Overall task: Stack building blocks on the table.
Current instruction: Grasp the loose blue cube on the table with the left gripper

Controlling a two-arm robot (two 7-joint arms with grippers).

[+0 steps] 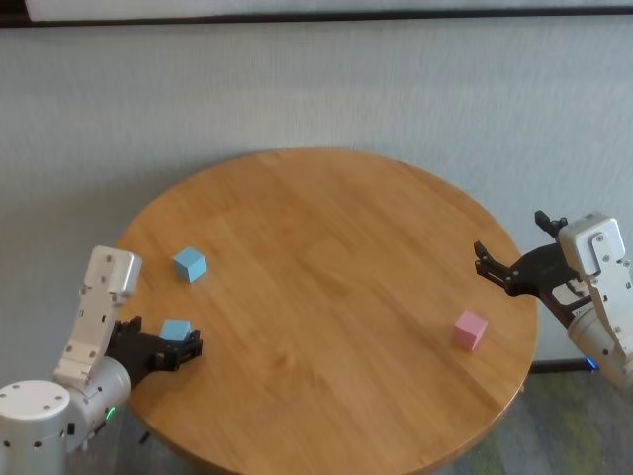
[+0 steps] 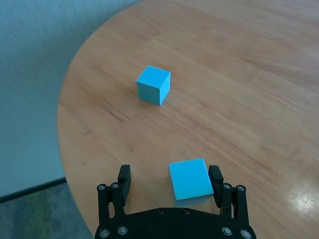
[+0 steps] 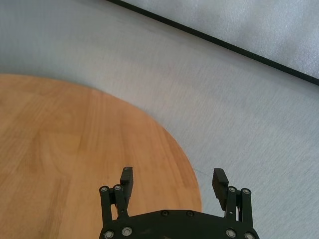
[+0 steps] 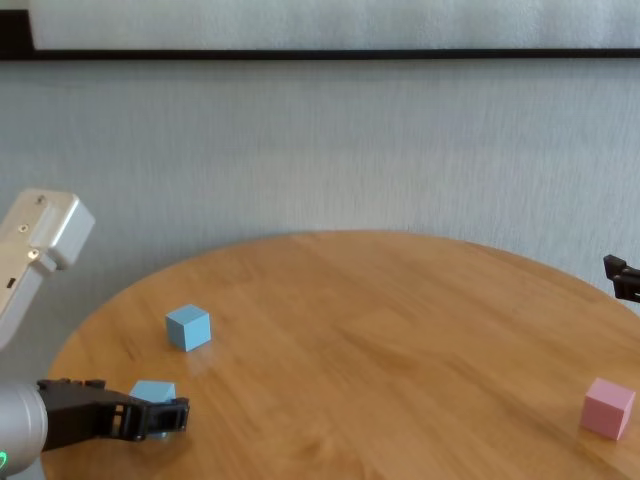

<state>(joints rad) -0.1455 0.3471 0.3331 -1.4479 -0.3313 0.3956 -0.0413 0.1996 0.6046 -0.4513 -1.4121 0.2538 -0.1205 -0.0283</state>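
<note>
- Low at the left rim of the large round orange-brown wooden table (image 1: pixel 326 297): left gripper (image 2: pixel 170 180), black fingers spread wide, not clenched.
- Between those spread fingers: a small matte light-blue cube (image 2: pixel 190 179), resting on the wood, close against one finger (image 2: pixel 216 179) with a clear gap to the other finger; contact with the near finger not certain.
- Same nearer light-blue cube also visible from the head camera (image 1: pixel 175 330) and the chest camera (image 4: pixel 153 391), just ahead of the dark gripper body.
- Farther in on the table, near but apart from the first: a second small matte light-blue cube (image 1: pixel 189 264), standing alone, turned slightly on its base, untouched (image 2: pixel 153 85).
- Across the table, well apart from both blue cubes, near the right rim: a small matte pink cube (image 1: pixel 470 330), flat on the wood, alone (image 4: pixel 609 408).
- At the right rim, beyond the pink cube: right gripper (image 1: pixel 485 261), fingers released and wide apart, holding nothing (image 3: pixel 173 180); one fingertip over the table's edge, the other in front of the grey wall (image 3: pixel 249 119).
- No cube resting on another; all three separate on the tabletop.
</note>
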